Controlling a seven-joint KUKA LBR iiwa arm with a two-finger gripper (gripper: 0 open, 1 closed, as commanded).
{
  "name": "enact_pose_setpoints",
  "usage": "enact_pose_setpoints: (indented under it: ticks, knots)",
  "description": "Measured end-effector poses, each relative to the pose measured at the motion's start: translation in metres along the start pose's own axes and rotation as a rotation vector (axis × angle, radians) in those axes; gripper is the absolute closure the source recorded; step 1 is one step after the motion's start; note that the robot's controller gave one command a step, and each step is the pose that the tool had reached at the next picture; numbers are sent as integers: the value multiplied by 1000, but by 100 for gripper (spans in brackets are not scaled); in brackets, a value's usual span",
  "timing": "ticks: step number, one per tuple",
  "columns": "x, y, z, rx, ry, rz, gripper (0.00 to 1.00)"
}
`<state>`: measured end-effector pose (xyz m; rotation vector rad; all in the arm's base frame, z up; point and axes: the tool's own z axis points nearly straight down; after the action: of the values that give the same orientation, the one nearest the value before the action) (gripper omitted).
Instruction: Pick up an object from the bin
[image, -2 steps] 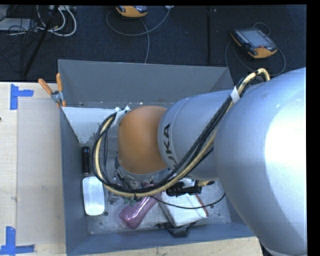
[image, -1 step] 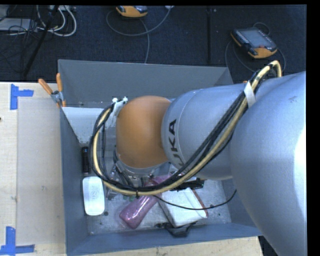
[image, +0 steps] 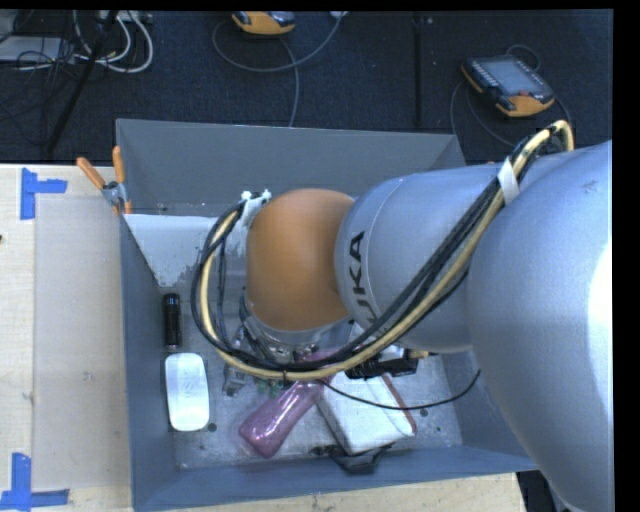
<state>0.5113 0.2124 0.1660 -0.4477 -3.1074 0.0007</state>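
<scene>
Several loose things crowd the bin (image: 280, 160) at the frame's lower middle, a pink bottle (image: 275, 418) nearest beneath the orange wrist cover (image: 295, 255), set low as if to pick, which hides the jaws: width I cannot tell.

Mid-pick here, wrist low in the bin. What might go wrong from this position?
The orange wrist cover hides the middle of the bin, so a grasp there may go unchecked. The pink bottle and white block lie close together below it; the arm might shove both. Looped cables may snag.
</scene>
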Motion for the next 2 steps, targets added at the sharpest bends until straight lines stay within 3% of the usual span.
enact_pose_setpoints:
  ticks: [1,2]
  knots:
    - [-6,12,3,-1,-1,15,0]
    - [-6,12,3,0,-1,16,100]
